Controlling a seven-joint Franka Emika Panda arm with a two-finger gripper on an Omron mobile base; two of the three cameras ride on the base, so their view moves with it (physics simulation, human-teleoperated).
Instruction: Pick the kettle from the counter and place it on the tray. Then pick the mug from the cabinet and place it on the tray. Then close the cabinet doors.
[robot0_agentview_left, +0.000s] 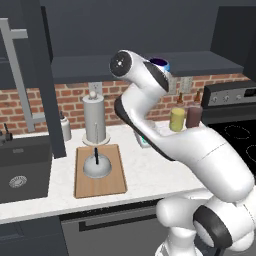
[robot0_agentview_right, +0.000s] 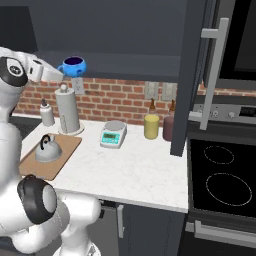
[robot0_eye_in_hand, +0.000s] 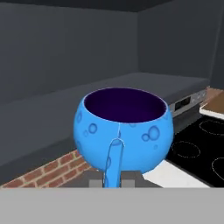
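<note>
The end effector (robot0_eye_in_hand: 113, 183) has its two tips pinched on the handle of the one blue mug (robot0_eye_in_hand: 124, 130), held upright in the air just in front of the open cabinet (robot0_agentview_right: 125, 62). From the mug, in the left base view, the single tray (robot0_agentview_left: 115, 181) lies down at about 7 o'clock on the table (robot0_agentview_right: 140, 175), its long axis running front to back. One kettle (robot0_agentview_left: 97, 167) sits on it already, so I'd aim for the bare wood. Two jars stand by the stove.
</note>
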